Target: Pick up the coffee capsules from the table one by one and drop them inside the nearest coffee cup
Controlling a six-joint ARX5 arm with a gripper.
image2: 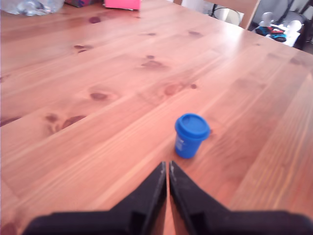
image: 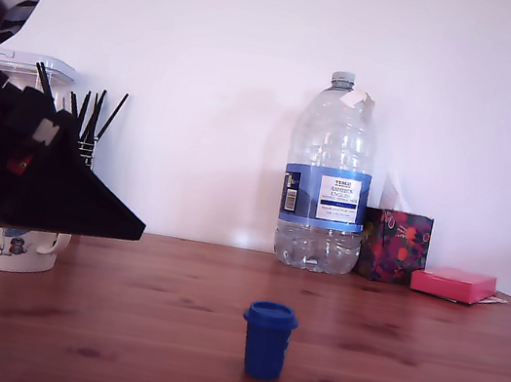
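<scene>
A dark blue coffee capsule [image: 267, 340] [image2: 190, 135] stands upright on the wooden table [image: 420, 378] [image2: 98, 63], near the front middle in the exterior view. My black gripper [image: 137, 227] [image2: 167, 164] is at the exterior view's left, pointing toward the exterior view's right, above the table. Its fingers are pressed together with nothing between them. The capsule sits a short way beyond the fingertips, slightly off their line. The white coffee cup [image: 18, 248] stands under the gripper body, with its upper part hidden.
A big water bottle [image: 327, 179], a patterned tissue box [image: 394, 245] and a flat pink box [image: 453, 283] line the back. A holder of black sticks [image: 89, 122] and a clear container [image: 24, 69] stand behind the cup. The table's far edge and a chair [image2: 234, 10] show in the wrist view.
</scene>
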